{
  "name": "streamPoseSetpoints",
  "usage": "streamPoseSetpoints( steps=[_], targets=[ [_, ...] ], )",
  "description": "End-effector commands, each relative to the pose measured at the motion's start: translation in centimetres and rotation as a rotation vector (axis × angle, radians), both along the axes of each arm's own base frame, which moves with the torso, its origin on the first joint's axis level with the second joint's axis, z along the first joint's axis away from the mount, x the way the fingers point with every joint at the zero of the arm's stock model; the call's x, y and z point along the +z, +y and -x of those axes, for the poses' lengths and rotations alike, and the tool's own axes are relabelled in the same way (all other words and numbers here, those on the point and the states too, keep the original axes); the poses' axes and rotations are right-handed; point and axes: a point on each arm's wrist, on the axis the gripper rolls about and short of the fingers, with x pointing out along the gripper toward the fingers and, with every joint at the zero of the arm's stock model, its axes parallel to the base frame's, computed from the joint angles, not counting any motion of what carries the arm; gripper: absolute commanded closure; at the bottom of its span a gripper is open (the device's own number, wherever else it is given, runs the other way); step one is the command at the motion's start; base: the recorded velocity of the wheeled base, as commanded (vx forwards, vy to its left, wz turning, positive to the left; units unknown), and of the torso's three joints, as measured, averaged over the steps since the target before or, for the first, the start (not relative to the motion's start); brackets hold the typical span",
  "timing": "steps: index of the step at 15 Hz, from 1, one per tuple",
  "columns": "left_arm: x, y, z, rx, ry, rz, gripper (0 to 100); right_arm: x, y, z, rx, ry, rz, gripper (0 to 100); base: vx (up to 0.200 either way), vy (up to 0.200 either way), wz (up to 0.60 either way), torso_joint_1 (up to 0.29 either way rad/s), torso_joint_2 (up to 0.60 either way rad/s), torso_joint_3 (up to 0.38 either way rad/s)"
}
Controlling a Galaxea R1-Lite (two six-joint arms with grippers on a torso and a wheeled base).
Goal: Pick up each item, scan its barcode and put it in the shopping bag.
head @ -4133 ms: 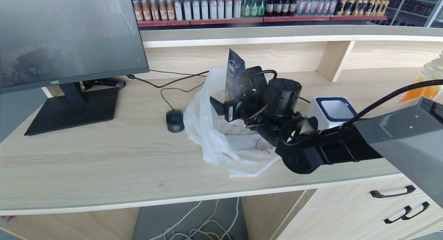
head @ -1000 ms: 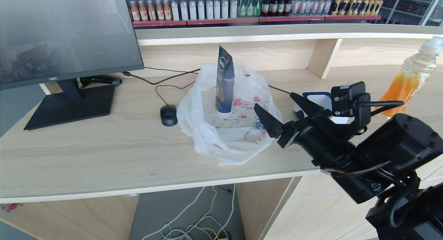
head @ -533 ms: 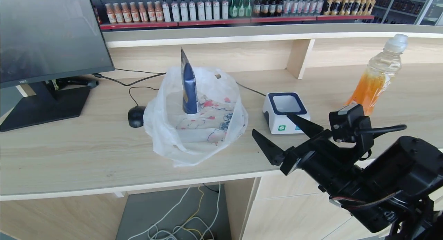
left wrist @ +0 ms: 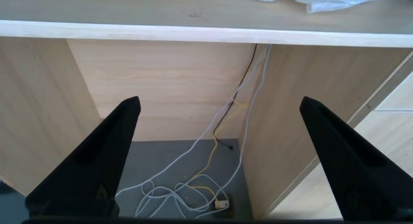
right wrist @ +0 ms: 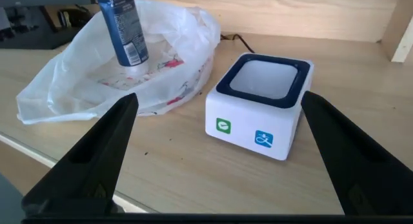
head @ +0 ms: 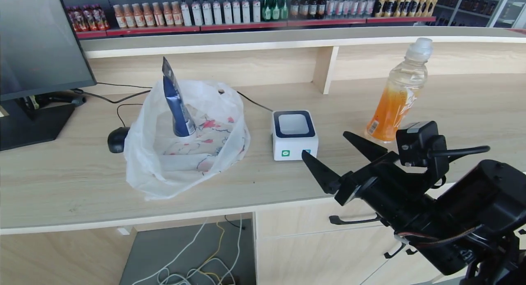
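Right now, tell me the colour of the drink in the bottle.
Orange, filling the lower part of the bottle; clearest in the head view.

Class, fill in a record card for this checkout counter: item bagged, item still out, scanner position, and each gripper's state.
bagged: blue pouch, standing in the shopping bag
scanner: on the counter, right of the shopping bag
still out: orange drink bottle, upright, right of the scanner
right gripper: open, empty, in front of the scanner
left gripper: open, empty, in front of the counter edge
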Motion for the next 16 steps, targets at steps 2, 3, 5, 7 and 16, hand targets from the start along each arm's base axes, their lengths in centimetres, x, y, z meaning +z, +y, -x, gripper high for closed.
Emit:
streamPoseSetpoints(
  steps=[2,3,5,7,16],
  targets=[
    [0.0,0.0,0.0,0.0,0.0,0.001,0,-0.3,-0.1,0.1,-0.001,0.009,0.008,0,0.0,-0.2,0.0,0.0,0.0,0.0],
    [0.0,0.0,0.0,0.0,0.0,0.001,0,-0.2,-0.1,0.1,-0.001,0.008,0.007,0,0.0,-0.2,0.0,0.007,0.0,0.002],
    [0.0,0.0,0.0,0.0,0.0,0.001,0,-0.1,0.0,0.0,-0.001,0.004,0.004,0,0.0,-0.2,0.0,0.0,0.0,0.005],
    [0.0,0.0,0.0,0.0,0.0,0.001,0,-0.2,-0.1,0.1,-0.001,0.007,0.006,0,0.0,-0.2,0.0,-0.002,0.0,0.0],
    [0.0,0.0,0.0,0.0,-0.002,-0.005,0,1.9,-0.3,0.1,-0.037,-0.056,-0.051,0,0.0,-0.067,0.0,0.001,0.0,0.0]
  ],
)
